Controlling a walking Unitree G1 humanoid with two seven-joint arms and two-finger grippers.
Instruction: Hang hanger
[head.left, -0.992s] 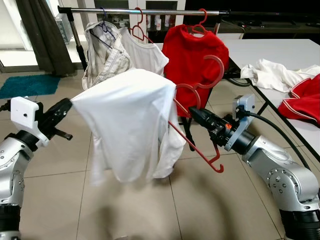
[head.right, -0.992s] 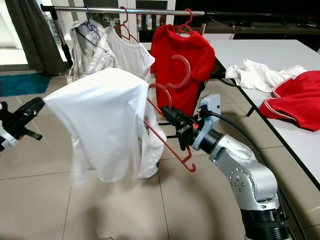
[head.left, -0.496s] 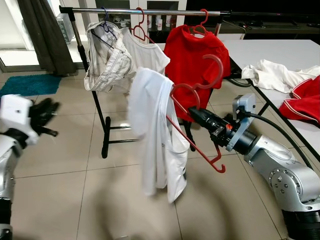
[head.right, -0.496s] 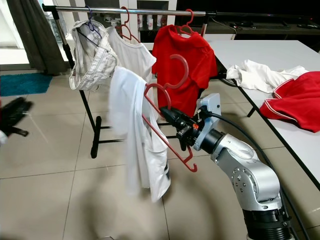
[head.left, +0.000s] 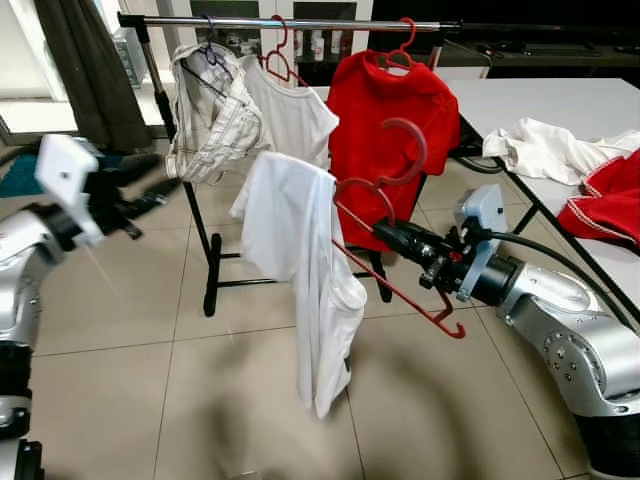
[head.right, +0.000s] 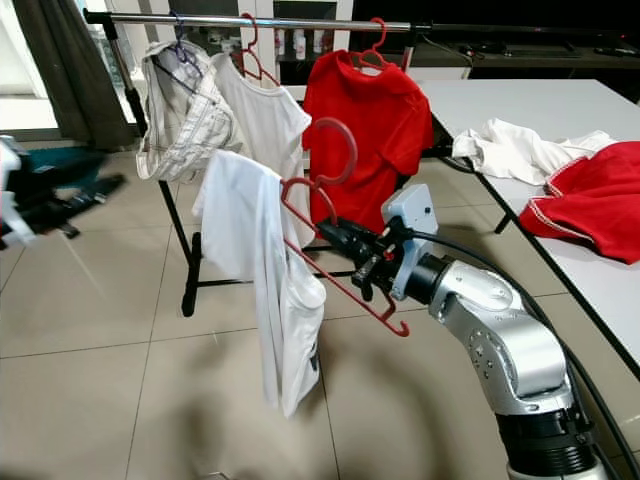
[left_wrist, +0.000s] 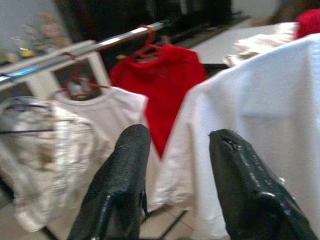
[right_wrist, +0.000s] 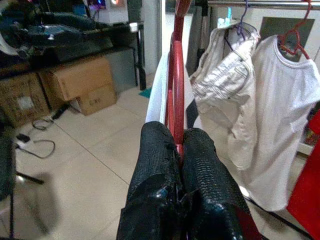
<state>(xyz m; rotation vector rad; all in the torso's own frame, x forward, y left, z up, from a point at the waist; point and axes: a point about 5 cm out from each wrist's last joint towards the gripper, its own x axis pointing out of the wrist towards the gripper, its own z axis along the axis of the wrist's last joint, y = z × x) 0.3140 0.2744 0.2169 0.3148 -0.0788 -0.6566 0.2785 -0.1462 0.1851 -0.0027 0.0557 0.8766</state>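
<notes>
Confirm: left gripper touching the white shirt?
Apart. Left eye view shows floor between the left gripper and the white shirt.

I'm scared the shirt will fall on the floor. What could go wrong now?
1. The white shirt hangs on just one side of the red hanger, bunched and lopsided, so it might slide off.
2. The right gripper alone holds the hanger; the left gripper is open and away from the shirt, so nothing would catch it.
3. The rail already carries three garments, so the hook may snag the red shirt.
</notes>
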